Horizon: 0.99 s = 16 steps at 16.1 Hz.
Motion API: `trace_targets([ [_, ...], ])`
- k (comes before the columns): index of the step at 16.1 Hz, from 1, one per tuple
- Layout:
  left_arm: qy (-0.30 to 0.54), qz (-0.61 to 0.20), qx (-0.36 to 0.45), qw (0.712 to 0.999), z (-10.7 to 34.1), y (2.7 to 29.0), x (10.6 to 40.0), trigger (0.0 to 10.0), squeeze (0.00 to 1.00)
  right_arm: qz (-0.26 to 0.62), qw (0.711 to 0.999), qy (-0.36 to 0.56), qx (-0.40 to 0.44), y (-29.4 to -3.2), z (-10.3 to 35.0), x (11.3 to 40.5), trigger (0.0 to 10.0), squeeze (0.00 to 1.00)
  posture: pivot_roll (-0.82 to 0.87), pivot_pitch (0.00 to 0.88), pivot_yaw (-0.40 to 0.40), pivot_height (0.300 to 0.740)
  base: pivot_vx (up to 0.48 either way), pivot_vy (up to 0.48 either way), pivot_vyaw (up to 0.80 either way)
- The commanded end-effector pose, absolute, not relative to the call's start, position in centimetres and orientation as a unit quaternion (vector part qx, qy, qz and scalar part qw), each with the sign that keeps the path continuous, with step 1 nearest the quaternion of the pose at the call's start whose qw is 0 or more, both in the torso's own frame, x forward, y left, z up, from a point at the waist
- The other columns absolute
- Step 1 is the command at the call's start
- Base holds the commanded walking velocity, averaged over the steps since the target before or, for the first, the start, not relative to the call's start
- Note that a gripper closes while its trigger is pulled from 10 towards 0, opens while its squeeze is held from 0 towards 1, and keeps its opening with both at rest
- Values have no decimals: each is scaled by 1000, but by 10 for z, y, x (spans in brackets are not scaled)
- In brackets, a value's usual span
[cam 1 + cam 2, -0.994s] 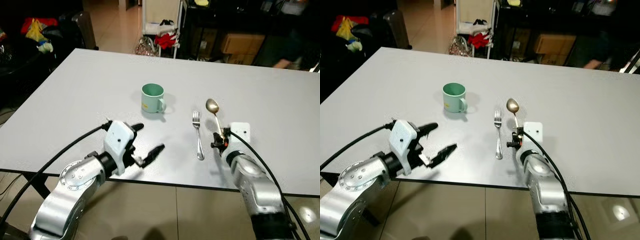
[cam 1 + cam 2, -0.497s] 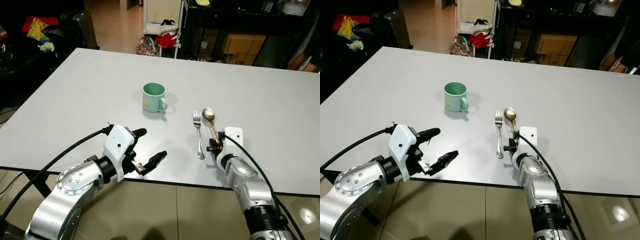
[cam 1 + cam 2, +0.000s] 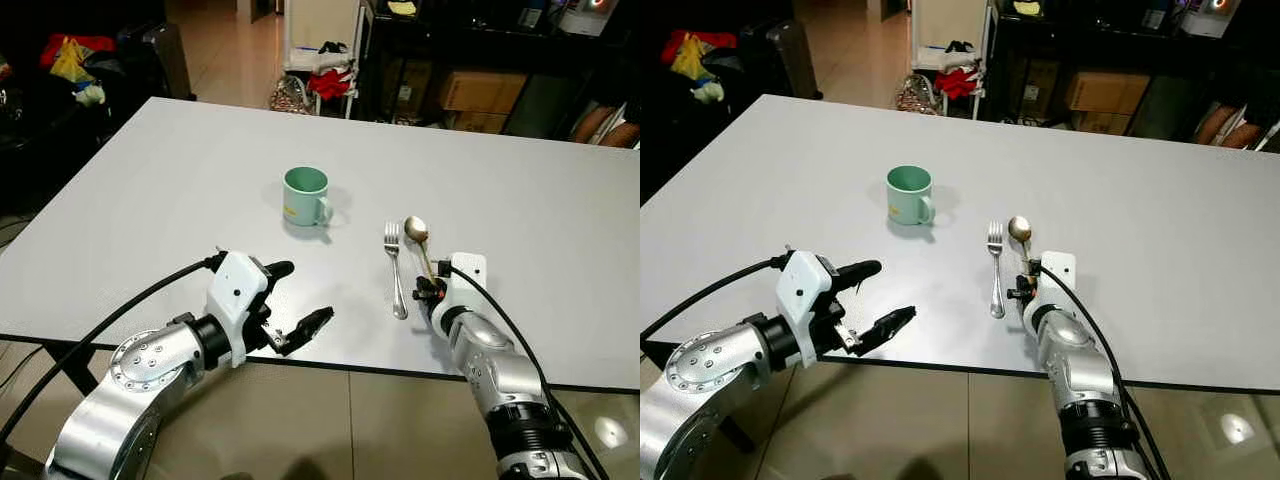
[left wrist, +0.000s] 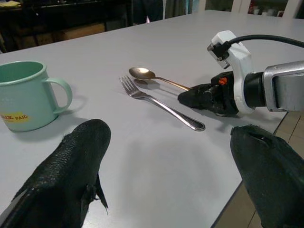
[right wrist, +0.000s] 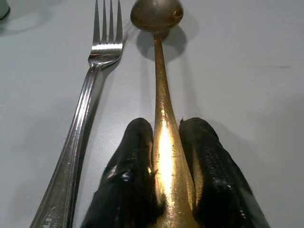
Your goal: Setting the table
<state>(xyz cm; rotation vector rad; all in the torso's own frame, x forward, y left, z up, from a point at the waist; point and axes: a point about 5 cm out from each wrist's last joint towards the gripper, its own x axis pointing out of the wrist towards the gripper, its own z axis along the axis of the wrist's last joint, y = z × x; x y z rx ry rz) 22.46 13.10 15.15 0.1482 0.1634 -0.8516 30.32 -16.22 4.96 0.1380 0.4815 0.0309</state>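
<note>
fingers (image 5: 137, 156) pinching gold spoon (image 5: 159, 71), beside fork (image 5: 95, 80)

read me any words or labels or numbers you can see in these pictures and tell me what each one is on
Green mug: a small yellow sticker low on its side carries dark print, too blurred to read for certain.
Fork: faint stamped marks at the near end of the handle, too small to read.
Gold spoon, held in the right hand: no text.
Left hand: no text.
</note>
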Motion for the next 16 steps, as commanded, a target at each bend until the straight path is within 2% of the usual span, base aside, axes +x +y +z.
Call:
trace_targets([
  [1,74,-423,74,900,155,128,223,10000,0,14,958,274,79,-162,38,299,10000,729,86,0,-64,740,0,0,0],
  [3,74,-423,73,900,156,128,223,10000,0,18,957,278,80,-161,37,299,10000,784,86,0,-65,740,0,0,0],
  [6,75,-424,74,899,155,128,223,10000,0,16,957,279,82,-161,38,299,10000,788,85,0,-67,740,0,0,0],
  [8,73,-424,75,900,156,129,223,10000,0,15,959,269,86,-162,44,300,10000,1000,85,0,-67,740,0,0,0],
  [9,70,-420,74,902,157,129,224,10000,0,17,962,257,94,-163,51,299,10000,1000,84,0,-69,740,0,0,0],
  [13,16,-317,67,946,168,143,240,10000,0,18,989,136,63,-186,121,272,10000,1000,58,0,-51,740,0,0,0],
  [16,1,-260,61,964,174,149,243,10000,0,65,994,64,61,-179,146,246,10000,1000,41,0,-33,740,0,0,0],
])
